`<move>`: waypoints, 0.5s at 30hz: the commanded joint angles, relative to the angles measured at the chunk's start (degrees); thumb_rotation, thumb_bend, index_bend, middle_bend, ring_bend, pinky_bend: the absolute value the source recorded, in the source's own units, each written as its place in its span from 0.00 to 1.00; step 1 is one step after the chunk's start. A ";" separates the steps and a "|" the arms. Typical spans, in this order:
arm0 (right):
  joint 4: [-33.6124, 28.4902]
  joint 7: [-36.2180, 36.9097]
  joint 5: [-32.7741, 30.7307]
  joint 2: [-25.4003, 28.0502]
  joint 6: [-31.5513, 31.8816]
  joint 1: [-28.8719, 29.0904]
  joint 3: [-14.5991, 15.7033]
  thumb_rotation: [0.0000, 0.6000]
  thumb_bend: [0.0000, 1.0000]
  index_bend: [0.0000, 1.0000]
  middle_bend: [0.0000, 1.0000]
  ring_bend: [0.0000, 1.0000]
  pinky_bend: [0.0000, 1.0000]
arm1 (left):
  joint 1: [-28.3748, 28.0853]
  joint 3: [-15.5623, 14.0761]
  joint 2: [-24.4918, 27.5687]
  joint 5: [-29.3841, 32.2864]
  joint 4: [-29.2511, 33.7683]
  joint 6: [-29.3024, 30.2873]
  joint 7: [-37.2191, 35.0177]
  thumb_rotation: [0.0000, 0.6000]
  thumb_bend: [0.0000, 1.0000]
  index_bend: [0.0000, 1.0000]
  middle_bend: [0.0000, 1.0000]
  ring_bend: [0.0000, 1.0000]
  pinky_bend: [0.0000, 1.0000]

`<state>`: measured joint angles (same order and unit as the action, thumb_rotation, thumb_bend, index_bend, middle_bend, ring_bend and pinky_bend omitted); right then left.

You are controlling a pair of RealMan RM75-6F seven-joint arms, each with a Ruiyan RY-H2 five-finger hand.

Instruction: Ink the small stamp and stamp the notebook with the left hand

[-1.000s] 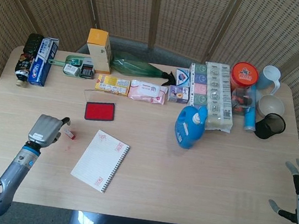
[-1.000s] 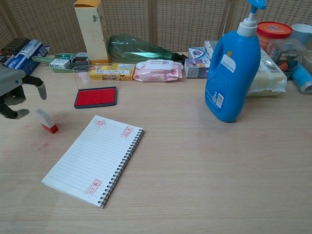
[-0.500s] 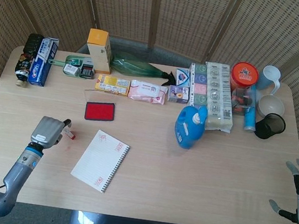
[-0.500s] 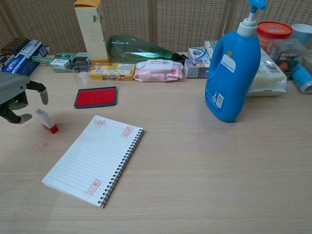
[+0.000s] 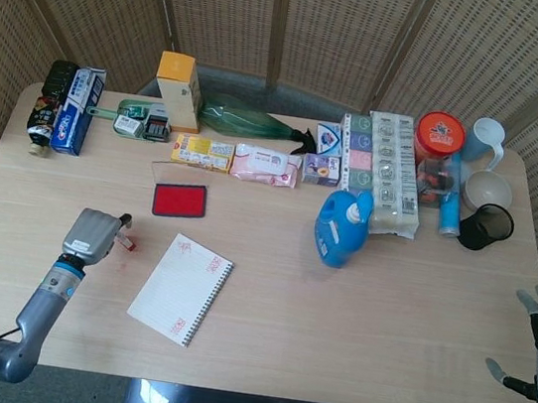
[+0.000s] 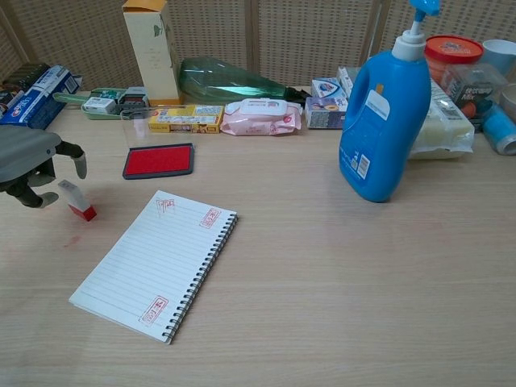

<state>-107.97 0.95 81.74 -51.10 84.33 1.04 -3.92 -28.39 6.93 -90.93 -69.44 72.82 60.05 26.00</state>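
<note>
Bright, even light over the whole tabletop (image 5: 353,314), coming from above, and both views are sharp. Shadows are soft and short: a faint one under my left hand (image 6: 28,157) in the chest view, another hugging the blue bottle (image 6: 383,113). A mild sheen on the bottle (image 6: 234,81) at the back edge. The tabletop's edges bow a little in the head view.
</note>
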 commanded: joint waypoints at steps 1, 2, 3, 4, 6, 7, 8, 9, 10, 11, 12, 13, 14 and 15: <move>0.02 -0.09 -0.04 -0.04 -0.04 0.04 -0.01 1.00 0.07 0.12 0.03 0.00 0.00 | -0.17 -0.03 -0.16 0.10 -0.24 -0.07 -0.15 1.00 0.35 0.39 1.00 1.00 1.00; 0.01 -0.13 -0.04 -0.06 -0.06 0.05 0.01 1.00 0.07 0.12 0.03 0.00 0.00 | -0.28 -0.11 -0.25 0.07 -0.46 -0.09 -0.07 1.00 0.35 0.39 1.00 1.00 1.00; 0.00 -0.14 -0.05 -0.07 -0.07 0.06 0.01 1.00 0.07 0.12 0.03 0.00 0.00 | -0.36 -0.16 -0.33 0.09 -0.65 -0.13 0.03 1.00 0.35 0.39 1.00 1.00 1.00; 0.01 -0.17 -0.07 -0.09 -0.08 0.07 0.01 1.00 0.07 0.12 0.03 0.00 0.00 | -0.44 -0.19 -0.42 0.15 -0.83 -0.18 0.09 1.00 0.35 0.39 1.00 1.00 1.00; 0.01 -0.22 -0.14 -0.12 -0.10 0.08 0.00 1.00 0.07 0.12 0.03 0.00 0.00 | -0.64 -0.25 -0.61 0.33 -1.21 -0.42 0.16 1.00 0.35 0.39 1.00 1.00 1.00; 0.01 -0.21 -0.17 -0.12 -0.10 0.09 -0.02 1.00 0.07 0.12 0.03 0.00 0.00 | -0.73 -0.27 -0.69 0.36 -1.37 -0.47 0.19 1.00 0.35 0.40 1.00 1.00 1.00; 0.02 -0.22 -0.19 -0.12 -0.11 0.10 -0.03 1.00 0.07 0.12 0.03 0.00 0.00 | -0.82 -0.30 -0.78 0.34 -1.53 -0.48 0.22 1.00 0.35 0.40 1.00 1.00 1.00; 0.04 -0.23 -0.24 -0.13 -0.13 0.11 -0.03 1.00 0.07 0.12 0.03 0.00 0.00 | -0.92 -0.33 -0.88 0.35 -1.68 -0.55 0.24 1.00 0.35 0.40 1.00 1.00 1.00; 0.04 -0.23 -0.26 -0.14 -0.16 0.12 -0.03 1.00 0.07 0.12 0.03 0.00 0.00 | -1.00 -0.32 -0.97 0.40 -1.76 -0.63 0.14 1.00 0.35 0.40 1.00 1.00 1.00; 0.04 -0.24 -0.29 -0.14 -0.19 0.14 -0.03 1.00 0.07 0.12 0.03 0.00 0.00 | -1.09 -0.31 -1.04 0.39 -1.85 -0.68 0.03 1.00 0.35 0.41 1.00 1.00 1.00; 0.04 -0.27 -0.32 -0.15 -0.20 0.15 -0.04 1.00 0.07 0.12 0.03 0.00 0.00 | -1.16 -0.33 -1.09 0.36 -1.95 -0.68 -0.04 1.00 0.35 0.41 1.00 1.00 1.00; 0.06 -0.32 -0.35 -0.17 -0.22 0.16 -0.04 1.00 0.07 0.12 0.03 0.00 0.00 | -1.22 -0.34 -1.15 0.32 -2.03 -0.64 -0.06 1.00 0.35 0.42 1.00 1.00 1.00; 0.06 -0.35 -0.35 -0.18 -0.22 0.16 -0.03 1.00 0.07 0.12 0.03 0.00 0.00 | -1.25 -0.35 -1.19 0.29 -2.06 -0.61 -0.10 1.00 0.35 0.42 1.00 1.00 1.00; 0.06 -0.38 -0.37 -0.20 -0.24 0.18 -0.03 1.00 0.07 0.12 0.03 0.00 0.00 | -1.32 -0.34 -1.27 0.25 -2.06 -0.56 -0.21 1.00 0.36 0.43 1.00 1.00 1.00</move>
<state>-107.91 0.57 81.38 -51.30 84.09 1.21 -3.95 -29.68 6.59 -92.18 -69.17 70.76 59.47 25.82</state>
